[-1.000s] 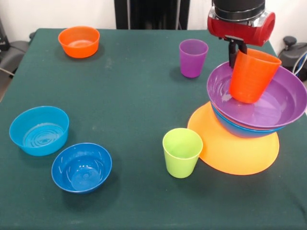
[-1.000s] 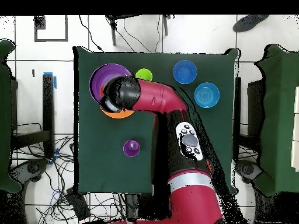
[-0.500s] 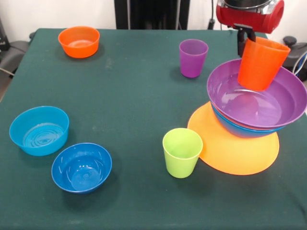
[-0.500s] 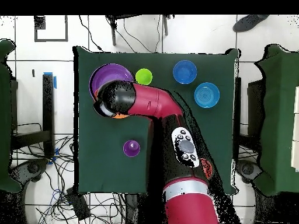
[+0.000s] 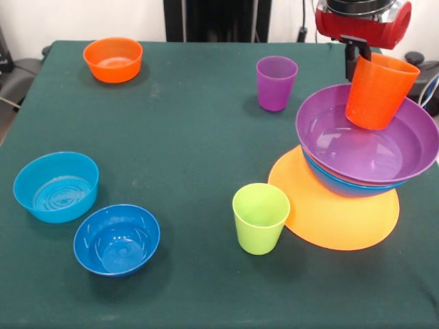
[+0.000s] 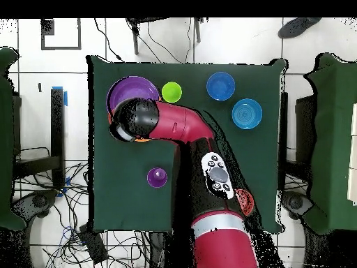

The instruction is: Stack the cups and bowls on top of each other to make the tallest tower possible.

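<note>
Orange cup [image 5: 379,91] hides most of the jaws.

The orange cup [image 5: 381,92], held tilted in the gripper [image 5: 358,56], has been moved back a little toward the purple bowl's far rim. The arm [image 6: 183,128] has been swung back accordingly in the overhead view.
</note>
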